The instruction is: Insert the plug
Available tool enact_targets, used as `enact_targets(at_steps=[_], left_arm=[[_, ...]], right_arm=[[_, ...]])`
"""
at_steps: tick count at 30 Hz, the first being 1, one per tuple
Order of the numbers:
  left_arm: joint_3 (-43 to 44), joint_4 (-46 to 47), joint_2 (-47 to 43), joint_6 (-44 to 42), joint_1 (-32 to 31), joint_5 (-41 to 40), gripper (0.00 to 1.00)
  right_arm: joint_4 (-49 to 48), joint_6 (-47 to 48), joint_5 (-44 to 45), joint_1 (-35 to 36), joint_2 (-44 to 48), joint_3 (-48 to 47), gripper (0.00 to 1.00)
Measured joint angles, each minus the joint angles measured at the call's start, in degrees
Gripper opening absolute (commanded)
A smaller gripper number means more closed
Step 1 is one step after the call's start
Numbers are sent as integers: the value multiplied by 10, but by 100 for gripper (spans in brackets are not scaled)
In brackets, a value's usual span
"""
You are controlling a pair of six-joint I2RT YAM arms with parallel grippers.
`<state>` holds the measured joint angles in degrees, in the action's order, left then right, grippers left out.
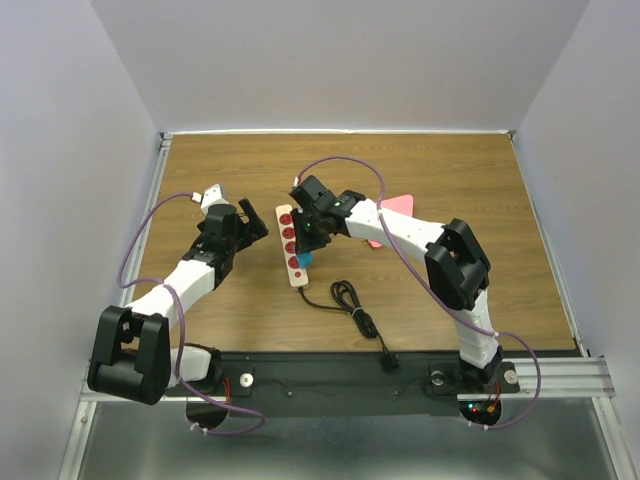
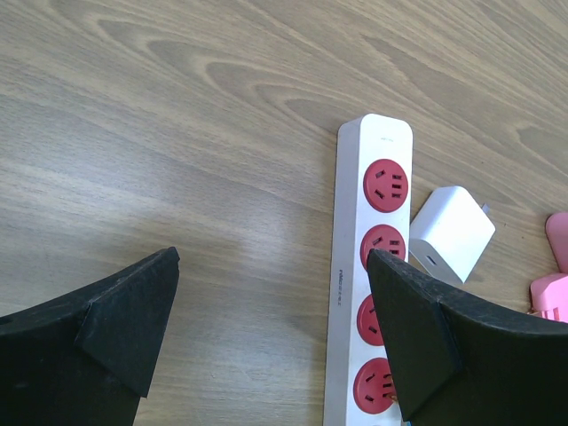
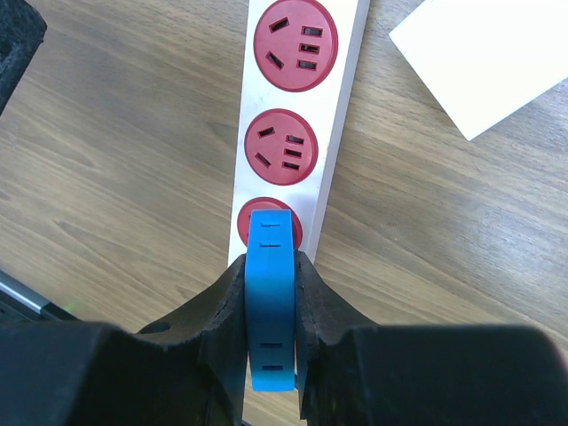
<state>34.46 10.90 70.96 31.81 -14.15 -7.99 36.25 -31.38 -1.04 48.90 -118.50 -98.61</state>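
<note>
Wood-grain table (image 1: pixel 426 313), perhaps laminate; pale walls (image 1: pixel 340 60); plug (image 3: pixel 271 302) at strip (image 1: pixel 292 245).

Layout as observed:

The power strip (image 1: pixel 291 245) lies on the table (image 1: pixel 450 170) near its middle, with its long axis running far to near at a slight slant. Its cable (image 1: pixel 352 308) leaves the near end and runs rightward toward the table's near edge. An adapter block (image 2: pixel 452 234) lies on the table just beside the strip's right side, by the far end. A further item (image 1: pixel 397 205) lies right of that block.

My left end effector (image 1: pixel 247 226) sits just left of the strip's far half. My right end effector (image 3: pixel 269 266) is over the strip's near part with the plug (image 3: pixel 270 302) between its fingers, above one socket. Three more sockets lie beyond it. I cannot tell whether the plug is seated.
</note>
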Motion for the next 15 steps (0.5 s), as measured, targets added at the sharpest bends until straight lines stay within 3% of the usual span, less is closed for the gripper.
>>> enact_targets(at_steps=[15], left_arm=[[-2, 0, -3, 0, 0, 1, 99]], right_arm=[[9, -3, 35, 16, -7, -10, 1]])
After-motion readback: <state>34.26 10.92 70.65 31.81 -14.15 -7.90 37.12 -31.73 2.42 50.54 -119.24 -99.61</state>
